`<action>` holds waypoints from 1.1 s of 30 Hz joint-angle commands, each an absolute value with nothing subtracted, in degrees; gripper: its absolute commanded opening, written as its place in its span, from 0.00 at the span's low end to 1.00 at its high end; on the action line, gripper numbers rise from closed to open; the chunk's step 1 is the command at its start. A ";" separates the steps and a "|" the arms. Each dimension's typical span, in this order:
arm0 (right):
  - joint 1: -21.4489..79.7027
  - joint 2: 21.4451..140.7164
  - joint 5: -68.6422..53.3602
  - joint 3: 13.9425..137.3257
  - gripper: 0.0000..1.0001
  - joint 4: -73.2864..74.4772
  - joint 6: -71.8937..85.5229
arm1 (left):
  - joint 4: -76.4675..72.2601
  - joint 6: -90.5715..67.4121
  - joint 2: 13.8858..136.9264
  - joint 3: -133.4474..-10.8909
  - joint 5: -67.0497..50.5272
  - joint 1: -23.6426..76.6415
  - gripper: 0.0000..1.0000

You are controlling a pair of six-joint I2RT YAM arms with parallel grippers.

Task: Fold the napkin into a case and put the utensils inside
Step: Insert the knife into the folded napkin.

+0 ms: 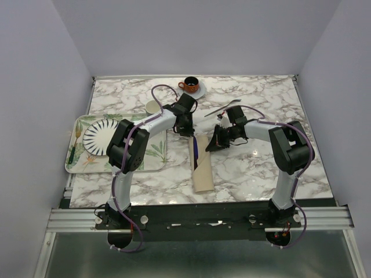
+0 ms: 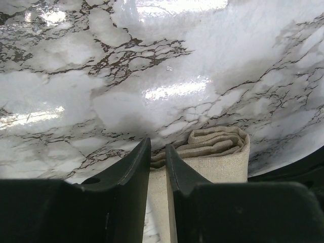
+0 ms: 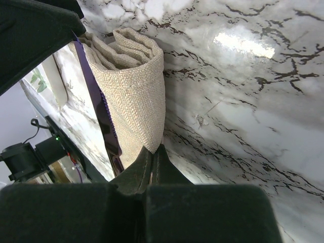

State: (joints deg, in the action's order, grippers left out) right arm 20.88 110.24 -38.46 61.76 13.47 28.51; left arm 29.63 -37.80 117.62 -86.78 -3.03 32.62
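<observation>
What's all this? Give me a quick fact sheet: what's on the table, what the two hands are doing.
case: folded beige cloth, mid-table
knife: purple, lying along case
fork: on bare table, farther back
left hand: narrow gap at case's end, grip unclear
right hand: shut on case's edge
others: cup, plate on tray

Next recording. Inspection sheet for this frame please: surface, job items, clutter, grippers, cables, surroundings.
Surface: glossy marble table, glare patches.
Job's things: case folded long mid-table; purple knife lying along its far half; fork loose on the marble beyond.
Clutter: leaf-printed tray holding a plate; cup on saucer at the far edge.
Grippers: left gripper jaws slightly open at the case's far edge; right gripper jaws shut on its cloth.
Cables: purple cable looped along each arm.
Surroundings: plain walls on three sides.
</observation>
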 commanded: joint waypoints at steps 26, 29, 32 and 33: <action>20.65 110.65 -37.09 62.58 0.00 13.36 28.74 | 27.69 -39.90 116.19 -87.10 -3.78 33.22 0.32; 20.65 110.74 -37.09 62.75 0.01 13.45 28.83 | 27.51 -39.99 115.84 -86.49 -3.87 33.57 0.31; 20.65 110.74 -37.09 62.75 0.00 13.54 28.74 | 27.33 -40.17 115.84 -86.22 -3.87 33.57 0.31; 20.65 110.83 -37.09 62.75 0.01 13.62 28.74 | 27.42 -40.17 116.01 -86.22 -3.87 33.57 0.31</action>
State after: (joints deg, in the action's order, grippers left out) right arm 20.88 110.24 -38.44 61.76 13.47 28.51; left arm 28.25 -39.53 117.62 -87.13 -2.96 33.17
